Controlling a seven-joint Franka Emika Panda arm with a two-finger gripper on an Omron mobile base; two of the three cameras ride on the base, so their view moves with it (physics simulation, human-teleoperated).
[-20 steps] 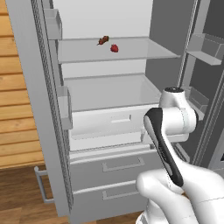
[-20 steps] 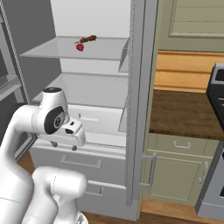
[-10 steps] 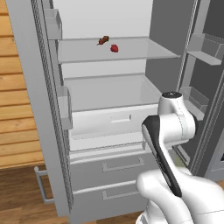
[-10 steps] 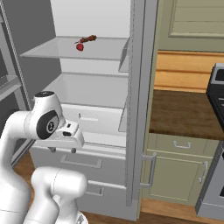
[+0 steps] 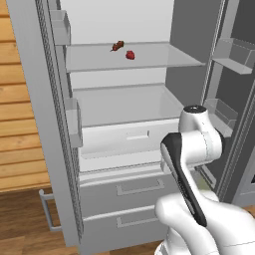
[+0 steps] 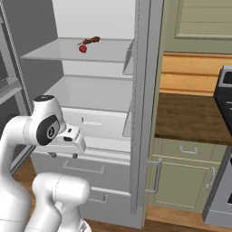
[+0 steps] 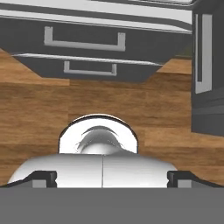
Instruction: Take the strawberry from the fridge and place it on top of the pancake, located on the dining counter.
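The gripper points down at the wooden floor in front of the fridge, its two dark fingertips standing far apart at the two sides of the hand view, with nothing between them. In the right base view the hand hangs low before the fridge's white crisper bin, just above the upper of the two grey drawers, both of which are shut. Both fridge doors stand open, with small bins on their inner sides. The strawberry lies on the fridge's top glass shelf, well above the gripper and toward the back of the fridge, just beside a darker brown-red elongated morsel; the two do not touch. The shelf beneath them is bare. To the right of the fridge in the right base view stands a dark brown wooden counter on pale green cabinets
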